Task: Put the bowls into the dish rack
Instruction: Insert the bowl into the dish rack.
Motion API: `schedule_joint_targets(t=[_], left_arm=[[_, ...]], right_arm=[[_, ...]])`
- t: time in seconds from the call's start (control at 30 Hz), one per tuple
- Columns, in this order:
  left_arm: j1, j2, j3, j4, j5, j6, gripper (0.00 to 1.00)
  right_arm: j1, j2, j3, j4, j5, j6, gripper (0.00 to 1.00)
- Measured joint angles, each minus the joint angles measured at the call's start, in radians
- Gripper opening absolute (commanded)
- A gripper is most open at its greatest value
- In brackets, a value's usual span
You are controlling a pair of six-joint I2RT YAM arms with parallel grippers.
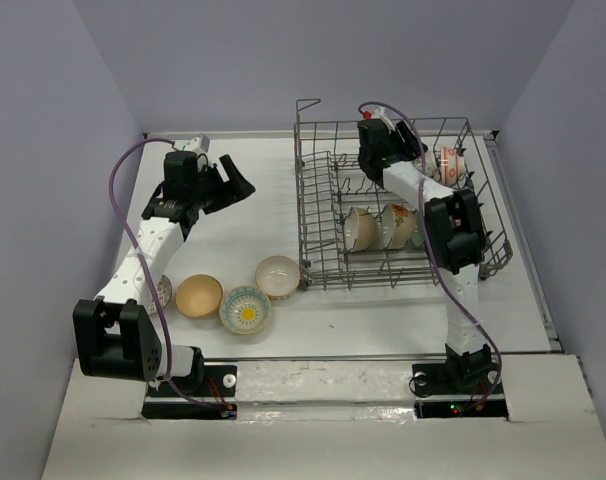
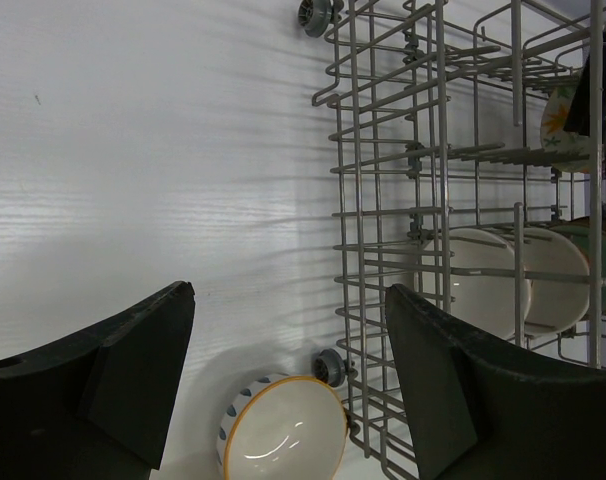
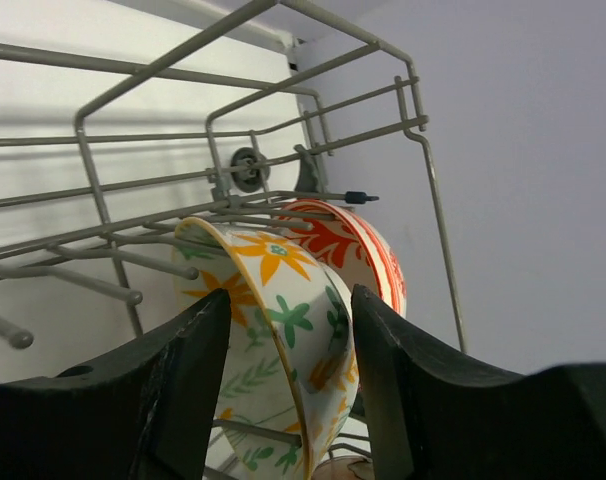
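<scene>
The desk is a flat white surface closed in by pale walls at the back and both sides. Its left half is mostly bare, and the dish rack takes up the far right part. The rack is grey wire with upright tines and tall sides. Its left wall runs just beside a white bowl with an orange rim, which sits upright on the desk. Close to that bowl's left are a blue-rimmed bowl with a yellow centre and a plain tan bowl, all three glossy and round. A fourth bowl is mostly hidden under the left arm. Inside the rack, several pale bowls stand on edge in a row between the tines. A cream floral bowl and a red-orange patterned bowl stand on edge near the rack's far right corner, one right behind the other. The left fingers are spread wide above open desk, left of the rack, and hold nothing. The right fingers are inside the rack, parted to either side of the floral bowl's rim and wider than its thin wall.
</scene>
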Motion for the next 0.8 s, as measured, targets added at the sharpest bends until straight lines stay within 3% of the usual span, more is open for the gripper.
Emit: schedule_joint_targets(t=[0.3,0.53,0.8], left_arm=[[0.0,0.0,0.0,0.002,0.0,-0.002,0.86],[0.0,0.0,0.0,0.002,0.0,-0.003,0.86],[0.0,0.0,0.0,0.002,0.0,-0.003,0.86]], right_arm=[[-0.012,-0.078,0.043,-0.248,-0.159,0.251,0.59],[-0.061,-0.084,0.069,-0.357,-0.207,0.347,0.39],[-0.078,-0.084,0.096,-0.427,-0.237,0.37,0.32]])
